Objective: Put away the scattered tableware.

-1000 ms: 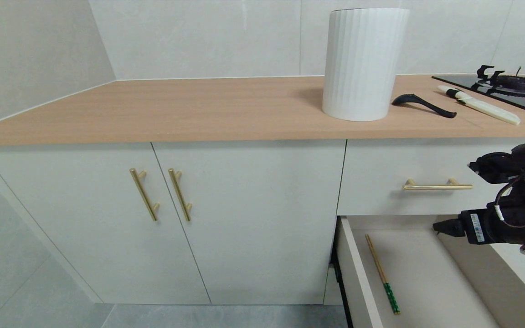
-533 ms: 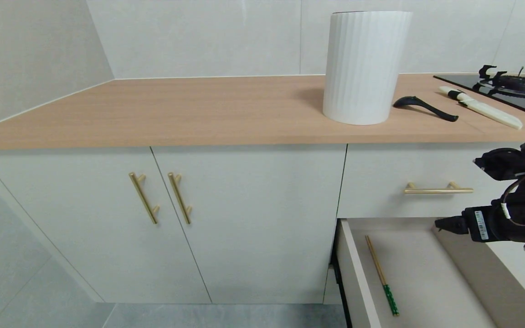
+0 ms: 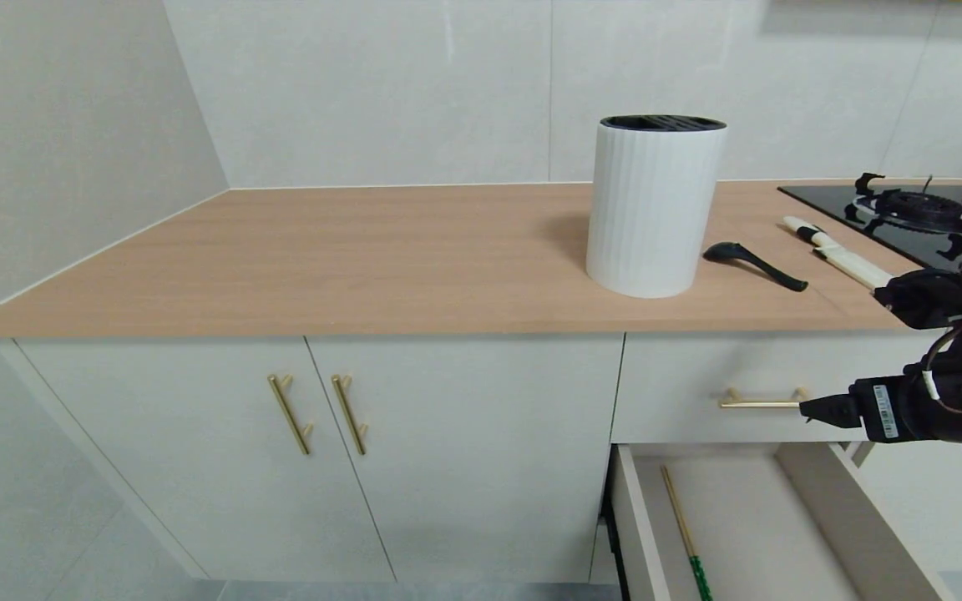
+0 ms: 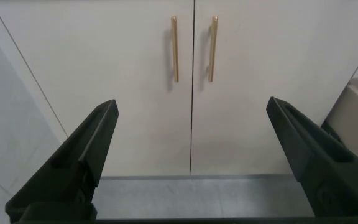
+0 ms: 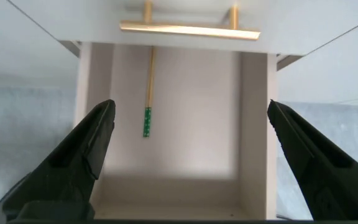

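On the counter, the white knife (image 3: 836, 252) lies at about 12 o'clock from the right claw (image 3: 844, 351), with its long side running from 10 to 4. The black spoon (image 3: 761, 267) lies at 11. The claw is wide open and holds nothing. I think the right arm is nearer.

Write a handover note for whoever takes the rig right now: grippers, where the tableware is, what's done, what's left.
Left gripper: open, empty, low in front of the cabinet doors.
Right gripper: open, empty, over the open drawer.
Chopsticks: lying in the drawer, near its left wall.
Black spoon and white knife: loose on the countertop, between the white slotted holder and the stove.
Done: chopsticks are stowed.
Left: spoon and knife to put away, then probably close the drawer.
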{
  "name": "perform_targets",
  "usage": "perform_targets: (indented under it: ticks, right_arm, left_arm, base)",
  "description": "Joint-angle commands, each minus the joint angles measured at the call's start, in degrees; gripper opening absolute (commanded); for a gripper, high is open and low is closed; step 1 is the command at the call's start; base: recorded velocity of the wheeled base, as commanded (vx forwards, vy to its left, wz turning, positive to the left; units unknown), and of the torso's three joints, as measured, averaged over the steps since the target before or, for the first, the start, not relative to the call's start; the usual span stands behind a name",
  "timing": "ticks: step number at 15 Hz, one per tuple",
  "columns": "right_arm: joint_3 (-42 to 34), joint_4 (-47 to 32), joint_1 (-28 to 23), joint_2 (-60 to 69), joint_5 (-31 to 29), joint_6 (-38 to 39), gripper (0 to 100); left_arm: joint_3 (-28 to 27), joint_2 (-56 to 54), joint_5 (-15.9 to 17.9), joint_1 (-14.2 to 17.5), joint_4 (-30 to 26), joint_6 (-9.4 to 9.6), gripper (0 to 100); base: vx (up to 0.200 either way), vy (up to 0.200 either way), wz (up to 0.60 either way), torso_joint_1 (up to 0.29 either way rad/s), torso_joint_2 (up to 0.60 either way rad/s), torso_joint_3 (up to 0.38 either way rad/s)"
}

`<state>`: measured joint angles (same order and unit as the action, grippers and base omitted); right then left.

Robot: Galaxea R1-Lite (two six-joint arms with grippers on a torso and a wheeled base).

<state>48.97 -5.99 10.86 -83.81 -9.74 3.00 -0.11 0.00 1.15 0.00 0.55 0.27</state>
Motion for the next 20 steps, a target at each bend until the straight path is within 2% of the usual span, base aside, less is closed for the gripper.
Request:
perform_targets:
  ticks: [1, 9, 10, 14, 15, 16, 20]
  right_arm:
    - [0.0, 0.0, 0.0, 0.0, 0.1, 0.0, 100]
    - [0.3, 0.2, -0.1, 0.0, 0.8, -0.1, 100]
    - [1.6, 0.8, -1.5, -0.2, 1.6, -1.9, 100]
    - [9.2, 1.1, -7.7, -5.0, 11.0, -7.6, 100]
    - [10.1, 1.1, -9.8, -6.3, 13.4, -11.0, 100]
    - [11.0, 1.6, -11.0, -7.1, 13.6, -14.2, 100]
    - [16.4, 7.7, -12.3, -10.1, 13.6, -11.8, 100]
  left_arm:
    - [-0.1, 0.1, 0.0, 0.0, 0.1, 0.0, 100]
    - [0.0, 0.1, 0.0, 0.0, 0.1, 0.0, 100]
    - [-0.1, 0.1, 0.0, 0.0, 0.1, 0.0, 100]
    - [0.0, 0.1, 0.0, 0.0, 0.1, 0.0, 100]
    - [0.0, 0.1, 0.0, 0.0, 0.1, 0.0, 100]
    - [0.0, 0.1, 0.0, 0.0, 0.1, 0.0, 100]
    - [0.0, 0.1, 0.0, 0.0, 0.1, 0.0, 100]
  base:
    - [0.0, 0.0, 0.0, 0.159, -0.48, -0.325]
    - [0.0, 0.0, 0.0, 0.164, -0.46, -0.298]
    - [0.0, 0.0, 0.0, 0.076, -0.18, -0.119]
    - [0.0, 0.0, 0.0, 0.017, -0.04, -0.027]
    - [0.0, 0.0, 0.0, 0.0, 0.0, 0.0]
    - [0.0, 0.0, 0.0, 0.0, 0.0, 0.0]
    - [0.0, 0.0, 0.0, 0.0, 0.0, 0.0]
